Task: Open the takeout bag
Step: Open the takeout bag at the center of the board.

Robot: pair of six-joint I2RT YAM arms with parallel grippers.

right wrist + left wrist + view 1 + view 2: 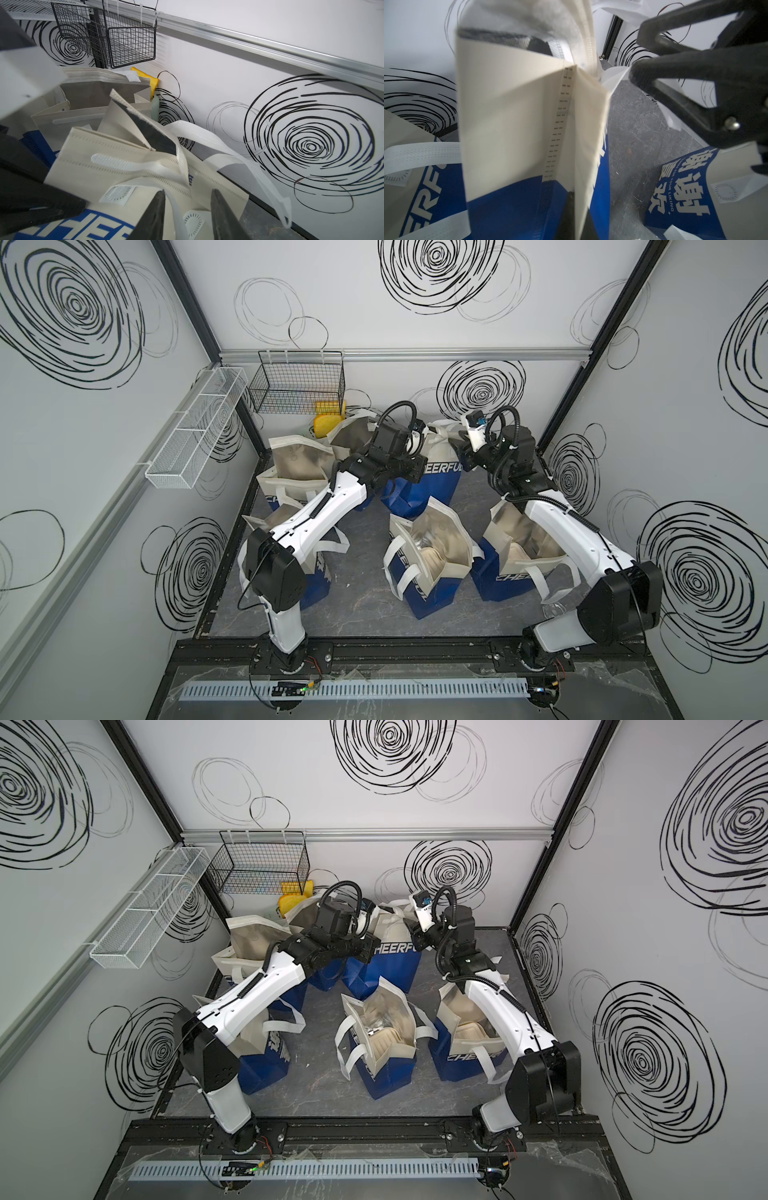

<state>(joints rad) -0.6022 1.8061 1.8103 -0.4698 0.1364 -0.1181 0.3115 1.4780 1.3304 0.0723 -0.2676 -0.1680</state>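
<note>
"Starting at the near edge, what is endangered first?"

"One open bag (432, 597) is stood at six o'clock on the tabletop (365, 605). Its open neighbour (503, 580) is at four o'clock, with the right arm stretched over it. Either could be brushed by an elbow if a pull is taken wide."

"And at the takeout bag (432, 485) itself?"

"It is stood at twelve o'clock, with its top mostly folded shut. The left gripper (571, 209) is clenched, apparently on a fold of the bag's cream upper panel, though the pinch is largely hidden. The right gripper (188, 193) is held with its jaws released, and a white handle strap (174, 209) is seen lying between them. If they are closed there, the strap may be caught instead of the rim. The bag would then likely be lifted or tipped rather than opened."

"What else is judged likely?"

"A fastener strip (124, 164) seems to be laid across the flap. If it holds fast, the fabric could be pulled from the left jaws. The grippers are also set close together, so a clash is possible."

"Farther back?"

"The rear open bag (353, 437) at eleven o'clock is just beside the takeout bag. It could be shoved toward the yellow object (326, 425) and the wire basket (299, 381) at the back wall."
</note>
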